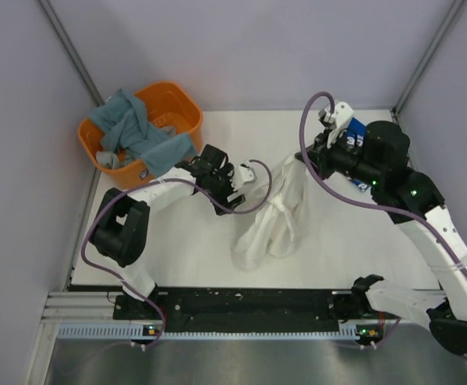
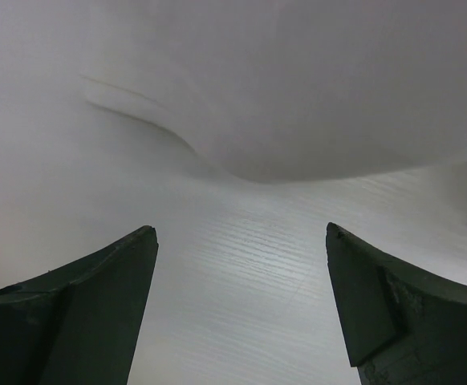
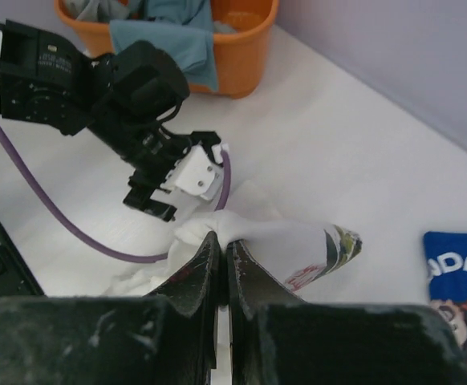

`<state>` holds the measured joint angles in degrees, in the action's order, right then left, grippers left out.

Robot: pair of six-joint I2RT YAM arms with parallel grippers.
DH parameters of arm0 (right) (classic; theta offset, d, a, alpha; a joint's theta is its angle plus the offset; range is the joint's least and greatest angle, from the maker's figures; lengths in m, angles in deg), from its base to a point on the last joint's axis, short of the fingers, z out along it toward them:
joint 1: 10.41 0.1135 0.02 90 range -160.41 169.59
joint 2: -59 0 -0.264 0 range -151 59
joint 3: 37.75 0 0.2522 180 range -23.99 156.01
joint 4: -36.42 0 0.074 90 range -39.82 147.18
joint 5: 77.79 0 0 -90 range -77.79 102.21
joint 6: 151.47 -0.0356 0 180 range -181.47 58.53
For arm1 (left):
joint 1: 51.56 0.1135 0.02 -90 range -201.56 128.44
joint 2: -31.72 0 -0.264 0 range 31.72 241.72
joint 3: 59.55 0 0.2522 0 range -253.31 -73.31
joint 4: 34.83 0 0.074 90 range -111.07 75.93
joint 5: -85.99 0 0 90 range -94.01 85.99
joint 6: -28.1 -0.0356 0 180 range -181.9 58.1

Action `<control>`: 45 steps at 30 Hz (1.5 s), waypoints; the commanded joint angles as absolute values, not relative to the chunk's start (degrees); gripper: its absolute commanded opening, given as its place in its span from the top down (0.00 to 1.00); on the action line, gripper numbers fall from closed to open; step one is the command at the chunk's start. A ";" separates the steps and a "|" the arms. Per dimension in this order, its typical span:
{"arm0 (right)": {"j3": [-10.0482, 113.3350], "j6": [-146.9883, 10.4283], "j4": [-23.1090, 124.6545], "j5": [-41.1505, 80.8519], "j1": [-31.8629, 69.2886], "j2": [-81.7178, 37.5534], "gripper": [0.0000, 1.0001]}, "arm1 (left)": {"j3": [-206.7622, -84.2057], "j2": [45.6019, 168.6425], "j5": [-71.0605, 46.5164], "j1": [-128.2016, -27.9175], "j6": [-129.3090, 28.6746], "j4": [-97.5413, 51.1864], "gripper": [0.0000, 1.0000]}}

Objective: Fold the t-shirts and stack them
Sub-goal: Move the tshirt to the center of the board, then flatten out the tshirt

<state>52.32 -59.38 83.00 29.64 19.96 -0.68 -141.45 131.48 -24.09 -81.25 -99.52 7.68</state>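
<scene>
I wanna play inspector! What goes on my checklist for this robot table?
Surface: white table, no stains seen.
Job's things: white t-shirt bunched, one end lifted; blue t-shirt lying on the table's far right.
Clutter: orange basket holding teal cloths.
Grippers: left gripper, jaws open above the table; right gripper, jaws shut on the white t-shirt.
Cables: purple cable looping off each arm.
Surroundings: grey walls, metal rail at the near edge.

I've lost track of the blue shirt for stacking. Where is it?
Top view: the blue shirt lies far right on the table, partly hidden by the right arm.
</scene>
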 commanded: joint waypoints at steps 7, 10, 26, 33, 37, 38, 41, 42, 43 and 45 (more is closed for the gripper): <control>67.85 -44.34 81.82 23.72 20.35 -4.61 1.00 | -142.40 121.90 -10.18 -78.90 -97.32 4.32 0.11; 68.99 -41.78 81.56 27.05 19.12 -13.22 1.00 | -143.71 120.40 -10.77 -75.22 -96.18 7.39 0.11; 77.55 -51.54 85.60 20.22 16.12 -38.49 0.33 | -140.38 115.65 -15.00 -68.17 -94.77 9.95 0.11; 57.94 -48.89 82.96 17.13 24.83 -34.77 0.34 | -140.38 115.56 -14.47 -66.86 -93.63 9.25 0.11; 56.16 -50.91 82.87 16.26 25.97 -40.04 0.36 | -140.29 115.21 -14.03 -65.80 -93.54 9.95 0.11; 56.34 -51.09 82.87 16.25 26.23 -41.27 0.36 | -140.11 115.04 -13.94 -65.80 -93.54 10.04 0.11; 56.60 -51.18 82.87 17.65 26.94 -44.09 0.37 | -139.32 114.60 -13.77 -65.71 -93.63 9.78 0.11; 56.61 -51.27 82.87 18.36 27.11 -44.71 0.37 | -139.06 114.42 -13.77 -65.62 -93.54 9.60 0.11; 56.52 -51.44 82.87 19.32 27.29 -45.58 0.37 | -138.97 114.51 -13.77 -65.62 -93.62 9.60 0.11; 56.26 -51.88 82.70 21.08 27.29 -46.38 0.38 | -138.88 114.86 -13.59 -65.53 -93.63 9.43 0.11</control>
<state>55.86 -50.68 84.04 18.41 26.29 -45.82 -139.20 117.32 -13.29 -65.73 -94.50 10.65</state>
